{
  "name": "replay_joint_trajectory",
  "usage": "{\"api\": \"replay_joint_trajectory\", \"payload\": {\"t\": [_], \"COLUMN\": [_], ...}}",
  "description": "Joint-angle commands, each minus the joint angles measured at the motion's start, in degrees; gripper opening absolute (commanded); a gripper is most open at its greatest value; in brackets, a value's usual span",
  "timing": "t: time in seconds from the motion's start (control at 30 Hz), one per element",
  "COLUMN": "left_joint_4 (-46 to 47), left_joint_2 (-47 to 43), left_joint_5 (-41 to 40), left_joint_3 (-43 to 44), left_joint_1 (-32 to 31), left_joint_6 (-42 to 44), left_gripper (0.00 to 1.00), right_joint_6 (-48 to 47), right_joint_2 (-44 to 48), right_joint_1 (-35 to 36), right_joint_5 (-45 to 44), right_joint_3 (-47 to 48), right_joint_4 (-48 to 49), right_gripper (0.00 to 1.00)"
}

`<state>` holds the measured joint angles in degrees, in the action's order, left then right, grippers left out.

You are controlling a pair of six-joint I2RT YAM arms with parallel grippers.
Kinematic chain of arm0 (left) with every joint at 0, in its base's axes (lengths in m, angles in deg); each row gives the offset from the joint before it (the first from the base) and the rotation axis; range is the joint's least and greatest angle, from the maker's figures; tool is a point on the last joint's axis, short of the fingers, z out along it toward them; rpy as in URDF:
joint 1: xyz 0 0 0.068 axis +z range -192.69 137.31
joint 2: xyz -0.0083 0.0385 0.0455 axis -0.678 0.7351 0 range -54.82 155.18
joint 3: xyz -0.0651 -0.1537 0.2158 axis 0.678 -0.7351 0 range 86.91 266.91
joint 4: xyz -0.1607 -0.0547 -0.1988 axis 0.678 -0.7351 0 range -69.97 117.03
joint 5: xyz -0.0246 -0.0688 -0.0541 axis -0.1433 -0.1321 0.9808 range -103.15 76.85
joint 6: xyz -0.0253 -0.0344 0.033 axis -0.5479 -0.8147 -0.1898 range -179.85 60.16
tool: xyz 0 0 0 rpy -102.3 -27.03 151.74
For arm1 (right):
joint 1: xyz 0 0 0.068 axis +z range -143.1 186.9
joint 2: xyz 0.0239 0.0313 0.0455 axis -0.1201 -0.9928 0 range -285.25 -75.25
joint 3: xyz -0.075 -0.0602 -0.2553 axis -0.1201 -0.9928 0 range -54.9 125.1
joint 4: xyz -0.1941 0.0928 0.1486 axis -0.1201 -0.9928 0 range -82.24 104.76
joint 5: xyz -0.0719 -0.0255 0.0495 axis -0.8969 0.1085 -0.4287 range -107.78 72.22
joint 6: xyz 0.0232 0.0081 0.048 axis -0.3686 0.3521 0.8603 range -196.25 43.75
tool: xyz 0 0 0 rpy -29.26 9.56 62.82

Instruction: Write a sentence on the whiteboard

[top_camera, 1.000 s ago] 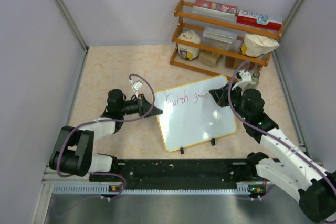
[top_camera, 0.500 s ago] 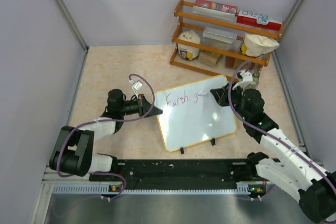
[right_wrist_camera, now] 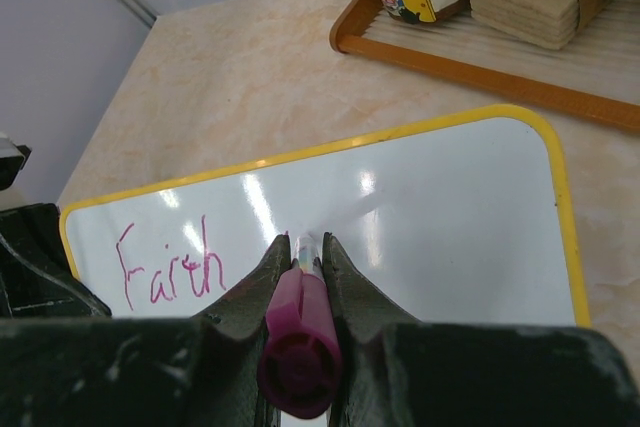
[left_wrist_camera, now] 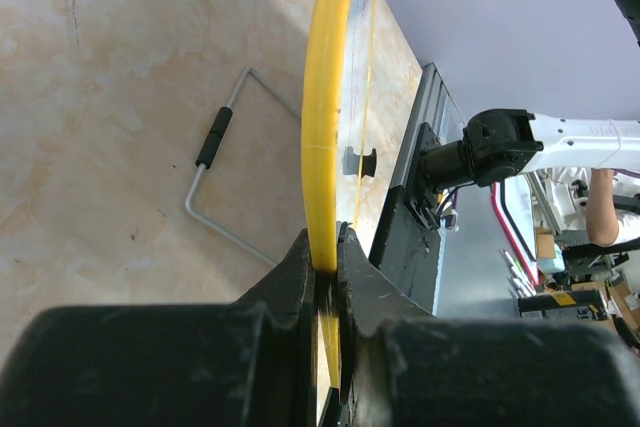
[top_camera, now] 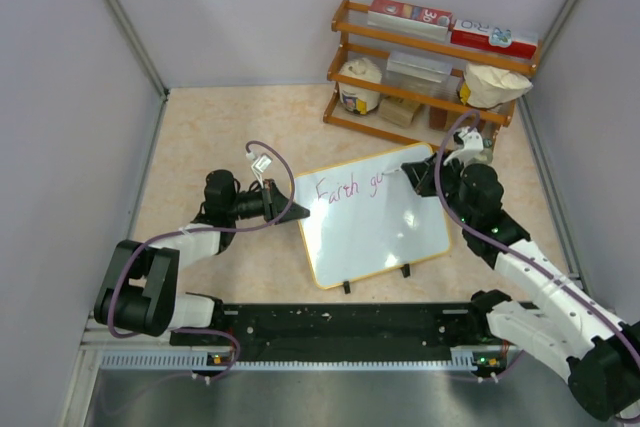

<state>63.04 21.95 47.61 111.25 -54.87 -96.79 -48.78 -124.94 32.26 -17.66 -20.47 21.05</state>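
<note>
The whiteboard [top_camera: 375, 217], glossy white with a yellow frame, lies tilted on the table on two black clip feet. Pink handwriting [top_camera: 345, 188] along its top reads "Earth g" with a further stroke; it also shows in the right wrist view [right_wrist_camera: 165, 267]. My left gripper [top_camera: 298, 213] is shut on the board's left yellow edge [left_wrist_camera: 325, 147]. My right gripper [top_camera: 410, 173] is shut on a pink marker [right_wrist_camera: 300, 332], whose tip rests on the board's upper part just right of the writing. The tip itself is visible just past the fingertips [right_wrist_camera: 260, 282].
A wooden rack [top_camera: 430, 67] stands behind the board with boxes, a jar and a bag on it; its lower rail [right_wrist_camera: 470, 67] shows close beyond the board's far edge. A wire stand [left_wrist_camera: 225, 177] lies on the table. Grey walls enclose the sides.
My right gripper has moved a little up and to the right along the top line with the marker, and the pink writing after "Earth" has grown. The left arm has not moved.
</note>
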Motion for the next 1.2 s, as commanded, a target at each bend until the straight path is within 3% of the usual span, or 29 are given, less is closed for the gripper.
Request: {"api": "replay_joint_trajectory", "payload": {"t": [0.0,0.87,1.17], "left_joint_4": [1.34,0.99,0.99], "left_joint_2": [0.75,0.84,0.48], "left_joint_5": [-0.02,-0.11,-0.19], "left_joint_3": [0.97,1.06,0.97], "left_joint_1": [-1.17,-1.09,-1.17], "left_joint_6": [5.13,5.22,5.22], "left_gripper": [0.00,0.00,0.00], "right_joint_6": [-1.01,-1.18,-0.92], "right_joint_2": [-0.32,3.11,3.46], "right_joint_1": [-0.49,-0.32,-0.40], "right_joint_5": [-1.53,0.94,0.14], "right_joint_3": [2.13,-2.97,-0.60], "right_joint_4": [1.01,-2.50,-2.59], "right_gripper": [0.00,0.00,0.00]}}
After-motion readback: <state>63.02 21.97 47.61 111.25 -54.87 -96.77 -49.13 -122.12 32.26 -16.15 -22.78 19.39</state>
